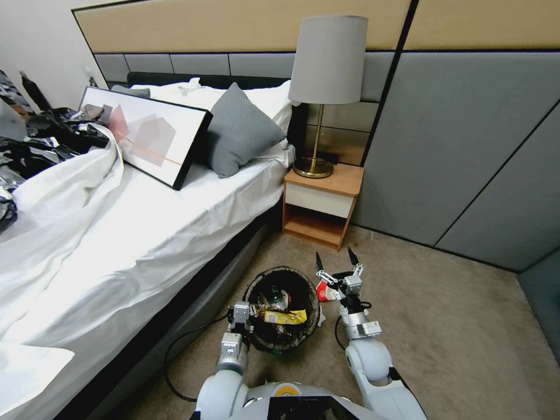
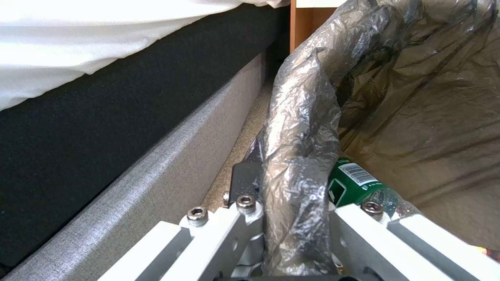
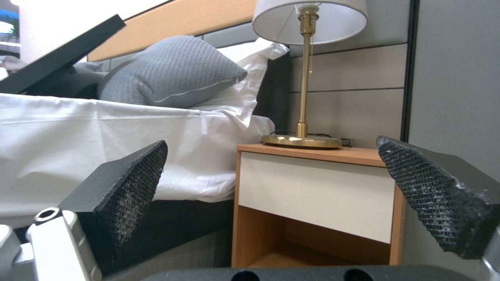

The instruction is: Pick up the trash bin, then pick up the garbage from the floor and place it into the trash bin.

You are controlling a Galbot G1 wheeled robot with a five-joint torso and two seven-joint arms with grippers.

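Observation:
The trash bin (image 1: 256,287), round with a dark bag liner over its rim, hangs low beside the bed. My left gripper (image 1: 241,318) is shut on its left rim; in the left wrist view the fingers (image 2: 245,183) pinch the crinkled liner-covered rim (image 2: 299,148). Inside the bin lie a yellow wrapper (image 1: 283,317) and a green-labelled bottle (image 2: 354,181) among other garbage. A red-and-white paper cup (image 1: 324,291) lies on the carpet just right of the bin. My right gripper (image 1: 335,256) is open right over that cup with fingertips pointing at the nightstand; nothing sits between its black pads (image 3: 130,175).
The bed (image 1: 146,233) with white sheets and a dark frame runs along the left, close to the bin. A wooden nightstand (image 1: 322,201) with a brass lamp (image 1: 326,87) stands ahead. Grey wall panels (image 1: 466,146) close the right side. A black cable (image 1: 175,361) loops on the carpet.

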